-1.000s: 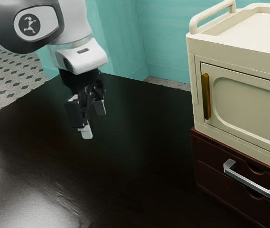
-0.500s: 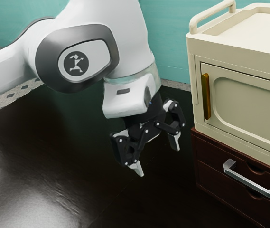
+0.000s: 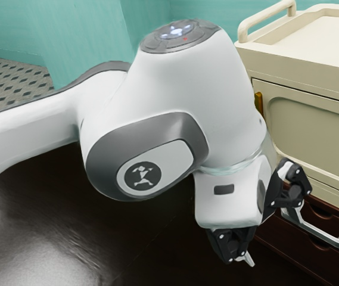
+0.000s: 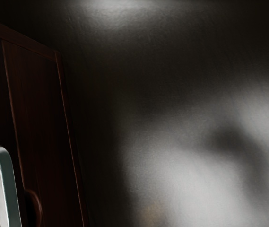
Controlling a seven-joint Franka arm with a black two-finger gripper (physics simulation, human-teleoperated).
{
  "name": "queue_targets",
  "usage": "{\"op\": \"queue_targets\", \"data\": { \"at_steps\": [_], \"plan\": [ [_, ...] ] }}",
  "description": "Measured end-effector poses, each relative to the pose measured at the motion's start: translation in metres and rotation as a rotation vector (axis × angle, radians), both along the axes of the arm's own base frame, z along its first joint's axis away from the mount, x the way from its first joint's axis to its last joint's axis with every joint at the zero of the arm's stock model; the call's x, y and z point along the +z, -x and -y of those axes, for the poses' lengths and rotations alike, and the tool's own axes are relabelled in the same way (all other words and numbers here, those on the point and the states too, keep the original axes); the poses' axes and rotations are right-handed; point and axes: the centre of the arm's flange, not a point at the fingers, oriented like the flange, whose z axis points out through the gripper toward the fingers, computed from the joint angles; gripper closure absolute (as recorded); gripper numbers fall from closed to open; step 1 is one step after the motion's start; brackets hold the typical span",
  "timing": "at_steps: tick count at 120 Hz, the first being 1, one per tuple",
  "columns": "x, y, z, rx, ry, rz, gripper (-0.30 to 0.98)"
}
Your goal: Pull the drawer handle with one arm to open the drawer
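Swinging toward the dark cabinet [image 3: 288, 247] since a moment ago, the arm [image 3: 184, 95] brings its gripper [image 3: 274, 236], fingers spread, near the metal handle [image 3: 321, 235] on the shut front; straddling the bar probably comes next, before any pull.

Teal walls [image 3: 74, 42], pale floor [image 3: 11, 80] with dark diamond pattern at the exterior view's left. Dark glossy tabletop [image 3: 56, 232], white glare toward its near edge at the exterior view's left. Cream cabinet [image 3: 312, 128] at the exterior view's right, raised rim, rounded rail [image 3: 267, 14] on top.
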Motion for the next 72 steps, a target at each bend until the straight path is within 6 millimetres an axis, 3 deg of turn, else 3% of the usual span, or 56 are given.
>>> {"op": "queue_targets", "data": {
  "at_steps": [12, 34, 72],
  "plan": [
    [-0.002, -0.005, -0.002, 0.072, 0.005, 0.007, 0.02],
    [-0.007, -0.013, -0.006, 0.176, 0.001, 0.017, 0.21],
    [-0.025, -0.029, 0.01, 0.255, -0.029, 0.035, 0.34]
  ]
}}
